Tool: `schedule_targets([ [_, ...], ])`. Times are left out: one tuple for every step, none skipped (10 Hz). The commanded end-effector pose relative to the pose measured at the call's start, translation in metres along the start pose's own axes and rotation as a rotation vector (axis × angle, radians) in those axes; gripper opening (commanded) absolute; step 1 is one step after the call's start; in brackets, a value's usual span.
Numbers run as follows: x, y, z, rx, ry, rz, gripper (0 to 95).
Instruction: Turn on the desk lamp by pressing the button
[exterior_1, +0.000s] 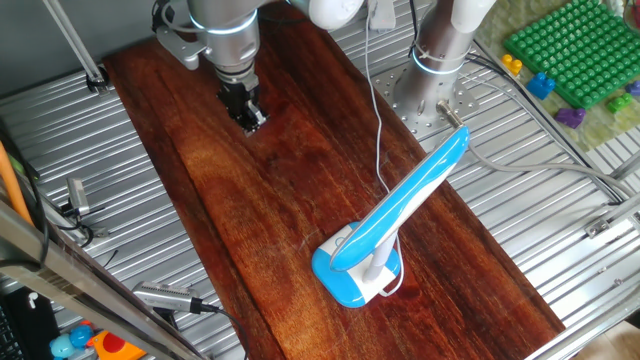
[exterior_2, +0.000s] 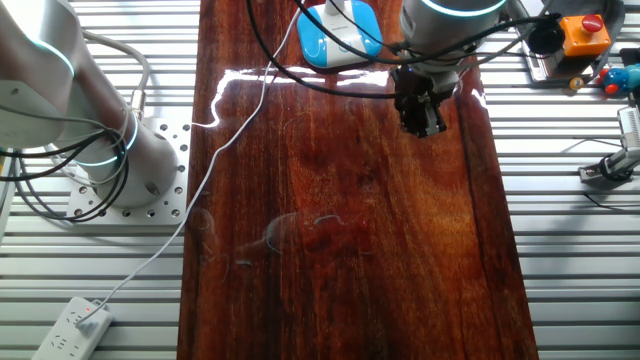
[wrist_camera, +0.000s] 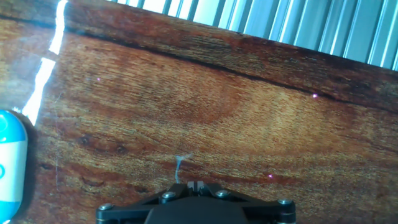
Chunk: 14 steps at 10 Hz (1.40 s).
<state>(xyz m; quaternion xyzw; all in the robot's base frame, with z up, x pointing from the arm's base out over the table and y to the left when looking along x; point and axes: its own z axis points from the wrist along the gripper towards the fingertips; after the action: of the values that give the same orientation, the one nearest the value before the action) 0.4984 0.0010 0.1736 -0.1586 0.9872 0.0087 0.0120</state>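
Across our wooden board (exterior_1: 260, 190), our gripper (exterior_1: 250, 116) hangs well apart from the desk lamp (exterior_1: 385, 225); its jaws are closed.

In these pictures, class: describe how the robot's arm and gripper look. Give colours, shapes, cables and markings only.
The arm is a rounded silver-grey cylinder with a glowing light-blue ring near the wrist. The gripper is small, black and blocky with two short fingers. Black cables loop beside the wrist.

Markings check: none legible.
No text, label, brand, number or sign can be read on any item in the three views.
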Motion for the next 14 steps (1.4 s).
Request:
schedule_targets([
  [-0.001, 0.0, 0.0, -0.001, -0.004, -0.013, 0.0],
  [-0.001, 0.0, 0.0, 0.004, 0.0, -0.023, 0.0],
  [-0.001, 0.0, 0.0, 0.007, 0.003, -0.026, 0.0],
  [-0.001, 0.001, 0.0, 0.006, 0.005, -0.028, 0.0],
  [-0.002, 0.002, 0.001, 0.004, 0.009, -0.027, 0.0],
  [-0.002, 0.002, 0.001, 0.003, 0.01, -0.031, 0.0],
  [-0.002, 0.002, 0.001, -0.001, 0.008, -0.034, 0.0],
  [-0.002, 0.002, 0.001, -0.002, 0.01, -0.03, 0.0],
  [-0.006, 0.003, 0.0, -0.007, 0.016, -0.02, 0.0],
  [-0.017, 0.004, -0.003, -0.027, 0.027, -0.009, 0.0],
  [-0.025, 0.006, -0.005, -0.03, 0.036, -0.004, 0.0],
  [-0.033, 0.008, -0.006, -0.029, 0.044, 0.003, 0.0],
  [-0.038, 0.01, -0.007, -0.03, 0.051, 0.01, 0.0],
  [-0.045, 0.011, -0.007, -0.03, 0.062, 0.016, 0.0],
])
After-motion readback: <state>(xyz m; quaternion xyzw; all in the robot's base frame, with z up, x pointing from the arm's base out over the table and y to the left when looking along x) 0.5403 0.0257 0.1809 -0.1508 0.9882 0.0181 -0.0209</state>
